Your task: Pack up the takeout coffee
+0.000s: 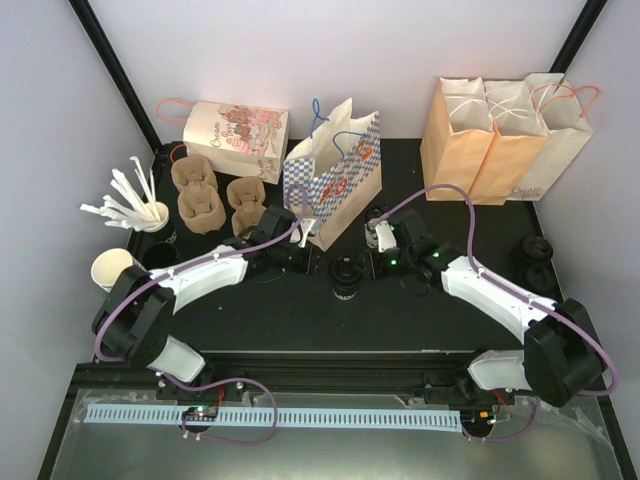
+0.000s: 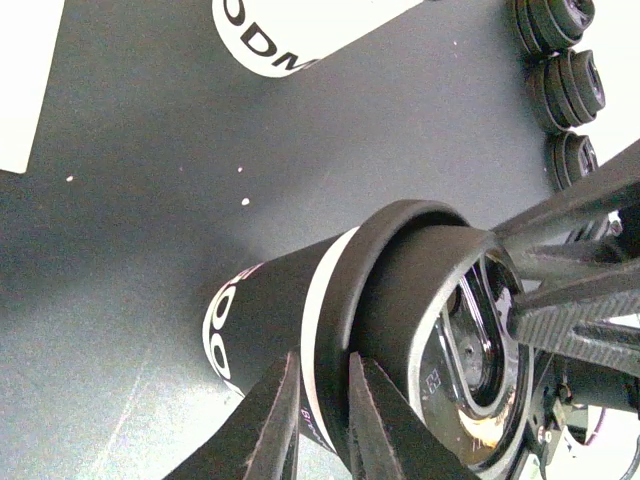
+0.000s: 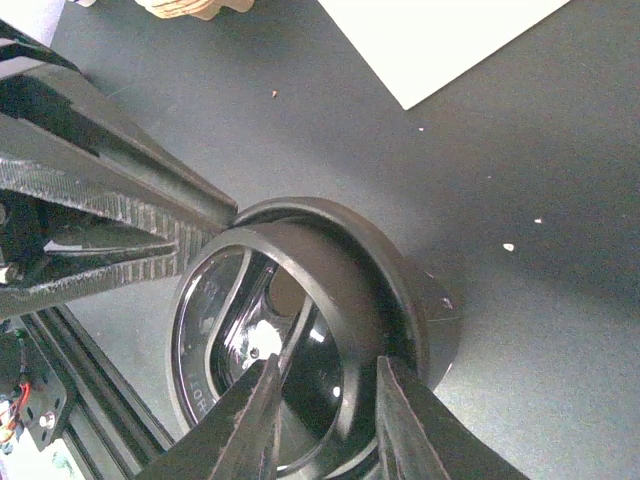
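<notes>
1. One coffee cup (image 1: 346, 277) stands upright on the dark table, near the middle, in front of the checked bag. It is small, black paper with white printing on its side, partly in shadow.
2. Its round black lid (image 2: 400, 300) sits on the rim; the lid is glossy, with a raised edge and a moulded recess on top.
3. A second coffee cup (image 1: 383, 236) stands to the right of the first, close by. It has bold black letters on its white side.
</notes>
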### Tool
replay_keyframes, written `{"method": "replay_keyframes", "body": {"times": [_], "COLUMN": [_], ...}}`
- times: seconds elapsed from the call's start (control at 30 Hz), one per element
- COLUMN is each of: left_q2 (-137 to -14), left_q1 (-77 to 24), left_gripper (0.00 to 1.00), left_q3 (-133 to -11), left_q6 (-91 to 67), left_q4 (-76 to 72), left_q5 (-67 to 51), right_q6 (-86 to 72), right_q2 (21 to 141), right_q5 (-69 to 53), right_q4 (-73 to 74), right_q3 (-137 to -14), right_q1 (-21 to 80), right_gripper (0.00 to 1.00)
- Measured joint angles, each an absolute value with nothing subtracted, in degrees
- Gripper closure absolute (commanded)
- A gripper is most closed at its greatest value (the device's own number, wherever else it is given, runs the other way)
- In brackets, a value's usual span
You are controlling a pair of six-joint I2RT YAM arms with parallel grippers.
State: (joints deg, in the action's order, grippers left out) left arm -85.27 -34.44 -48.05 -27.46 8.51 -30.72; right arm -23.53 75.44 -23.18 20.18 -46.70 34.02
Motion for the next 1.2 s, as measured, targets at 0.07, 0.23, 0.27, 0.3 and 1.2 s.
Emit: {"method": "replay_keyframes", "body": {"times": [0.07,0.23,0.27,0.3,1.2], "left_q2": [-85.91,-88.84,-89.52,-90.13,-86.32], "left_q1": [-34.52,-35.03,-35.16,-35.31,-35.77], "left_gripper": [0.82,0.78,0.76,0.74,0.34], "left_q3": [-48.82,-52.53,-53.34,-54.11,-60.66], "left_q6": [-27.49,-27.35,-27.18,-27.00,-25.15], "left_q4": [8.71,10.20,10.57,10.87,18.72], "left_q5": [-30.33,-29.71,-29.63,-29.56,-25.61], "right_q6": [-23.73,-25.08,-25.41,-25.65,-27.35], "right_q2": [74.91,72.90,72.42,72.01,69.69], "right_q5": [-22.96,-22.39,-22.31,-22.22,-16.49], "right_q4": [20.82,23.83,24.53,25.21,29.45], "right_q3": [-46.68,-46.68,-46.68,-46.68,-50.52], "right_q1": [34.02,34.06,34.06,34.09,34.65], "right_gripper": [0.70,0.64,0.64,0.64,0.62]}}
